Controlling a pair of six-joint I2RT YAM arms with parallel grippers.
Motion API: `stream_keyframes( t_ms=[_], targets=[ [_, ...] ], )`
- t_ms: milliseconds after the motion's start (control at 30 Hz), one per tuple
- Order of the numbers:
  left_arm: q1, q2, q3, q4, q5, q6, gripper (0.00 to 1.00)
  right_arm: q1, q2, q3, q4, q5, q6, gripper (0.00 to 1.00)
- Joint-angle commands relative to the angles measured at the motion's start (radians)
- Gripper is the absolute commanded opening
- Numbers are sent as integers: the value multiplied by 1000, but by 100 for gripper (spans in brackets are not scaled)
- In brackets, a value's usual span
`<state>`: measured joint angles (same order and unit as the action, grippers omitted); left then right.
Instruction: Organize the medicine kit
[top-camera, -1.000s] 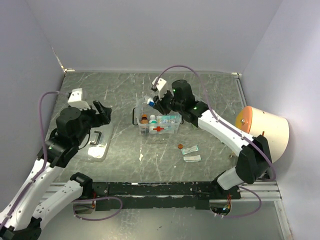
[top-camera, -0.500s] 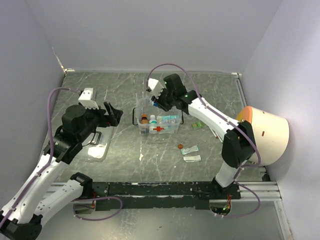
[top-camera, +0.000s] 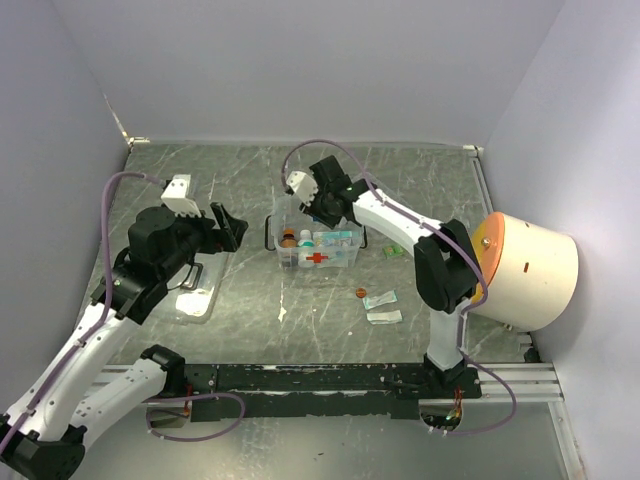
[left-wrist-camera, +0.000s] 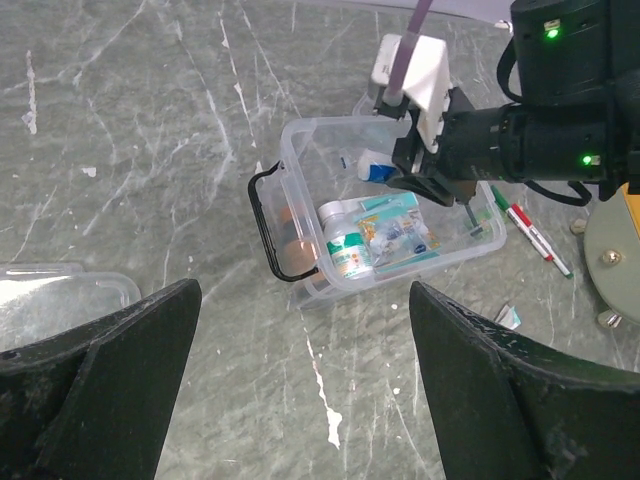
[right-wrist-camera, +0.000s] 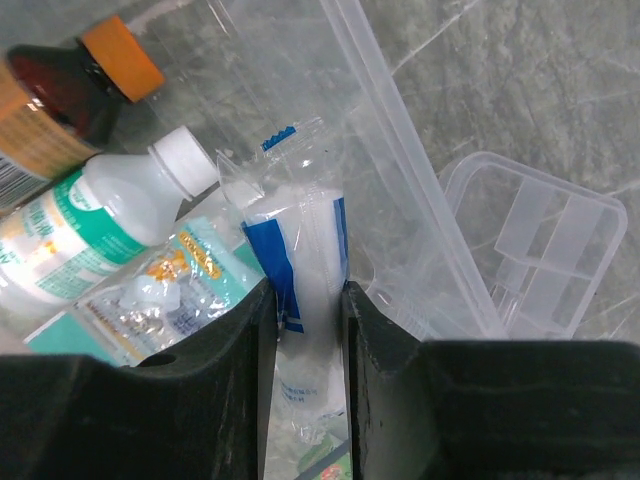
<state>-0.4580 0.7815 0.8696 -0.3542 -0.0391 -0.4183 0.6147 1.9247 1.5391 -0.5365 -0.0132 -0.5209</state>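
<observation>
1. Step in hand, as I read it: you're loading a loose item into the medicine kit (top-camera: 316, 258). Your right tool (right-wrist-camera: 305, 300) is pinched on a clear blue-and-white packet (right-wrist-camera: 298, 250), which hangs inside the kit's 12 o'clock side.
2. The kit sits mid-worktop (top-camera: 240, 170) with its red cross facing 6 o'clock and its top open.
3. Already in there: a brown bottle (right-wrist-camera: 60, 90) with an orange cap, a white bottle (right-wrist-camera: 95, 215) with a green label, and some crinkly teal packs (right-wrist-camera: 160, 290) lying flat.
4. Next move, I'd say: dip a bit lower, then let go so the packet lands beside the white bottle. It looks floppy, so a high release could leave it draped over the rim.
5. Your left tool (top-camera: 225, 228) has its jaws spread wide and holds nothing. It hovers at 9 o'clock from the kit, near the flat lid (top-camera: 195, 290).
6. Loose on the worktop: two small sachets (top-camera: 382, 300) at roughly 5 o'clock from the kit. A divided tray (right-wrist-camera: 540, 240) sits just outside the kit's wall, around 12 o'clock.
</observation>
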Motion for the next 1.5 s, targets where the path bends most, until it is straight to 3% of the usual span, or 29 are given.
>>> stream_keyframes(
  t_ms=[0, 367, 500, 633, 867, 1133, 1467],
  targets=[
    [15, 13, 1, 37, 31, 10, 96, 22, 55, 32, 28, 110, -16, 28],
    [27, 23, -4, 42, 39, 4, 96, 28, 89, 38, 95, 253, 44, 51],
    [29, 23, -6, 44, 40, 2, 96, 28, 65, 4, 141, 277, 54, 49],
    [30, 24, -4, 42, 39, 1, 96, 25, 41, -1, 131, 217, 94, 36],
    [34, 19, -8, 44, 41, -2, 95, 22, 30, -26, 162, 142, 284, 34],
    [36, 13, -10, 44, 43, -6, 95, 22, 11, -97, 288, 247, 625, 44],
    [38, 10, -10, 40, 41, -9, 95, 25, 66, -72, 251, 335, 785, 52]
  ],
)
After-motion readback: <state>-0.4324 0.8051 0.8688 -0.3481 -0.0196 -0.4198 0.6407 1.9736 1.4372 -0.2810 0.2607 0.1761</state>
